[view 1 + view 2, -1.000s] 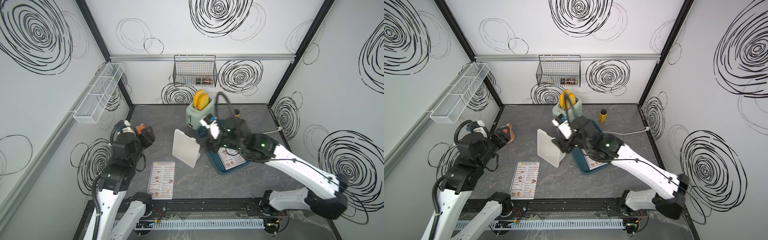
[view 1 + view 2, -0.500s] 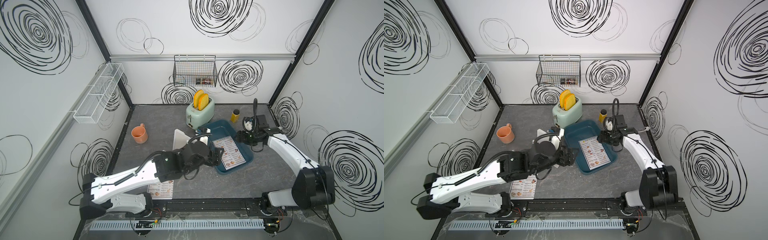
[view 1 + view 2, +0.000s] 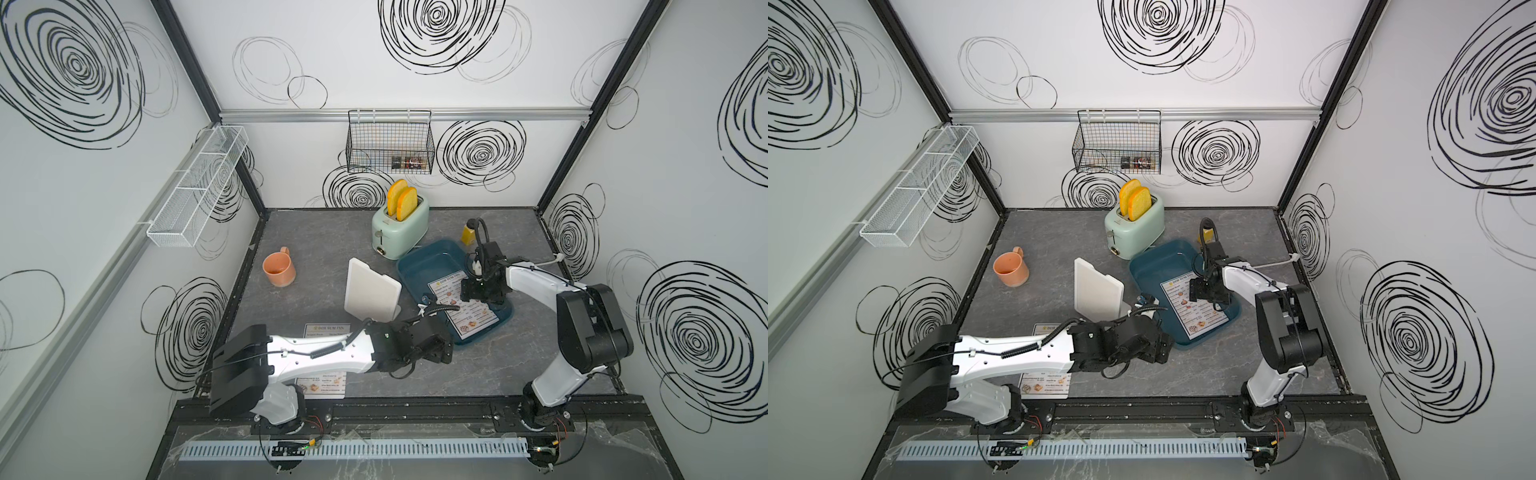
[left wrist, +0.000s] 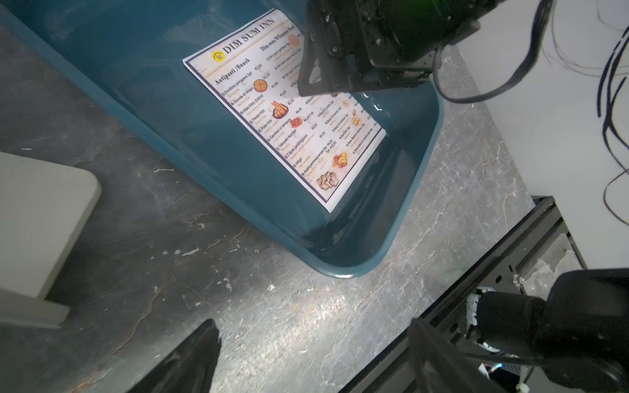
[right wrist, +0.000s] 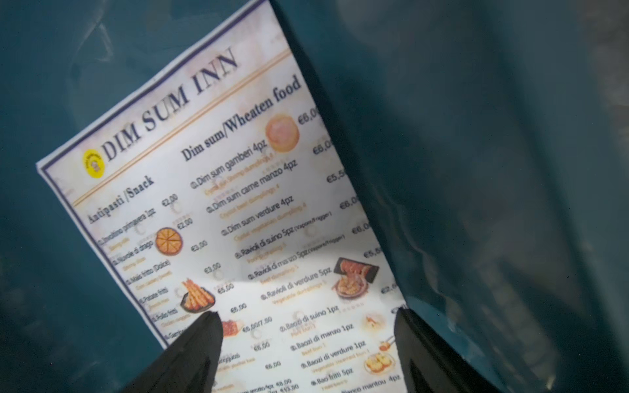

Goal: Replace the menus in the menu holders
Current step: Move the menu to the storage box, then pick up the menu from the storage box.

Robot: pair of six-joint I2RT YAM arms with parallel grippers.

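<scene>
1. Hovering the right gripper [image 5: 306, 316] over the menu [image 5: 238, 221] lying flat in the teal bin [image 3: 419, 266], jaws spread, pinching nothing, sheet showing between the fingertips [image 5: 207, 330].
2. Hanging the left gripper [image 4: 313, 326] above bare tabletop [image 4: 238, 289] just beside the bin, jaws spread, empty.
3. Hiding the second menu's [image 3: 328, 330] middle under the left arm [image 3: 316, 353].
4. Standing the menu holder [image 3: 370, 291] upright near the bin, its contents hard to make out.

Under the jaws of the right gripper [image 5: 307, 313], the paper menu [image 5: 218, 204] looks matt in a glossy, smooth teal plastic bin [image 5: 476, 170] on the marbled stone-look counter [image 4: 238, 289].
</scene>
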